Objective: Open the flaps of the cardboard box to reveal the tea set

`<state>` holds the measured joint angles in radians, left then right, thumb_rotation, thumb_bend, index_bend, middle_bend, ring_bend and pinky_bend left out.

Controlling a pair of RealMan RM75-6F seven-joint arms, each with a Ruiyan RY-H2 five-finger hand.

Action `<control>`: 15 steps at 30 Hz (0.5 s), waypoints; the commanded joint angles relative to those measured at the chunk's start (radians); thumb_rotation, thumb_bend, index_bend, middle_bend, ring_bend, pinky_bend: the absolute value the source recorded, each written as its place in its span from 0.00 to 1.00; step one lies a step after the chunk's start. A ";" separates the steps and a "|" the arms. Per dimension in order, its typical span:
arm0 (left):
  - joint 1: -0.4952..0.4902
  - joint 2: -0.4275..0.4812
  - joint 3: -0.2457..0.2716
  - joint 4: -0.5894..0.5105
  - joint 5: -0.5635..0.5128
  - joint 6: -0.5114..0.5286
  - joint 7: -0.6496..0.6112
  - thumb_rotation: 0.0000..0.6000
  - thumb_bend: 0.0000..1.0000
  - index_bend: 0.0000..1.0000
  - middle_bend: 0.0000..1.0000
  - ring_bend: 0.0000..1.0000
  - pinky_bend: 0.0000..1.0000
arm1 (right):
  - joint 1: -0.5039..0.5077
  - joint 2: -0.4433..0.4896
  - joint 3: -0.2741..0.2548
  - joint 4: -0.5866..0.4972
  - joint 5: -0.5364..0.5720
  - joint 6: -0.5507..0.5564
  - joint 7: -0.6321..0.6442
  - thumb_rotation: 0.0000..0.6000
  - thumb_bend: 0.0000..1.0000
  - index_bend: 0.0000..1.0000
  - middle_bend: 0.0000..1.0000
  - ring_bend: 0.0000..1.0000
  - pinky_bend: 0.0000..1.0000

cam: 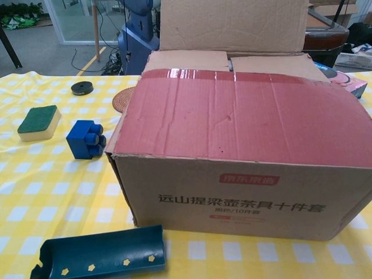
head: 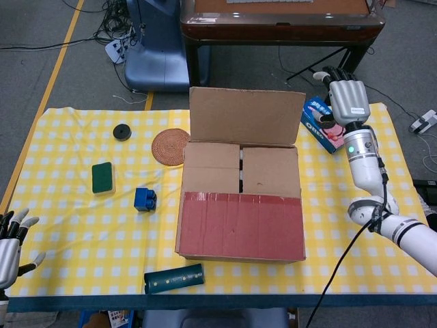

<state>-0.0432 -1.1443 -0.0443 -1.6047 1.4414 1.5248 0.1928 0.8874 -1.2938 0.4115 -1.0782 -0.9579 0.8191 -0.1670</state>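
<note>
Cardboard box [head: 240, 205] sat mid-tabletop, nearer the front edge, on the yellow checked tabletop [head: 82, 212]. Far flap [head: 246, 116] stood upright, tilted slightly back. Near flap [head: 240, 225], covered in red tape, lay flat and closed over the front half of the box. Two inner side flaps [head: 240, 169] lay flat behind it, meeting at a narrow dark gap; no contents visible. Chest view showed the box front [cam: 244, 203] with printed Chinese text and a red label.

Right hand [head: 347, 102] was raised near the far right corner of the tabletop, just right of the upright flap, apart from it, back of hand toward the camera. Fingers [head: 334, 74] pointed away from the camera, holding nothing; how far they were spread could not be told. Left hand [head: 8, 249] showed at the front left corner, low, fingers [head: 20, 217] spread, holding nothing.

Blue-and-pink packet [head: 322, 123] lay by the far edge, between the flap and the right hand. Round woven coaster [head: 171, 146] lay just left of the box's far corner. Small black disc [head: 122, 131] sat toward the far left. Green sponge [head: 103, 177] and blue block [head: 144, 199] lay left of the box. Dark teal holder [head: 174, 278] lay at the front edge, just before the box.
</note>
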 commanded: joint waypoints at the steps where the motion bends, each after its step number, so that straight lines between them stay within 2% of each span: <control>1: -0.001 0.002 -0.003 -0.001 0.000 0.001 0.002 1.00 0.20 0.28 0.11 0.05 0.00 | 0.015 -0.030 -0.016 0.048 0.016 -0.029 0.000 1.00 0.16 0.22 0.15 0.13 0.19; 5: -0.006 0.011 -0.010 -0.005 0.004 0.004 0.008 1.00 0.20 0.28 0.11 0.05 0.00 | -0.018 0.007 -0.026 -0.022 -0.048 0.023 0.054 1.00 0.17 0.22 0.15 0.13 0.19; 7: -0.009 0.015 -0.012 -0.008 0.006 0.003 0.014 1.00 0.20 0.28 0.11 0.05 0.00 | -0.046 0.049 -0.033 -0.096 -0.082 0.053 0.076 1.00 0.24 0.22 0.17 0.13 0.19; 10: -0.013 0.018 -0.015 -0.013 0.008 0.003 0.021 1.00 0.20 0.28 0.11 0.05 0.00 | -0.105 0.142 -0.044 -0.263 -0.129 0.100 0.111 1.00 0.33 0.22 0.22 0.16 0.19; 15: -0.021 0.021 -0.023 -0.024 0.007 -0.001 0.034 1.00 0.20 0.28 0.11 0.05 0.00 | -0.196 0.309 -0.086 -0.526 -0.180 0.095 0.164 1.00 0.39 0.22 0.28 0.24 0.23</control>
<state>-0.0630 -1.1246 -0.0660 -1.6271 1.4479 1.5242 0.2240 0.7745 -1.1208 0.3620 -1.4211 -1.0772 0.8942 -0.0578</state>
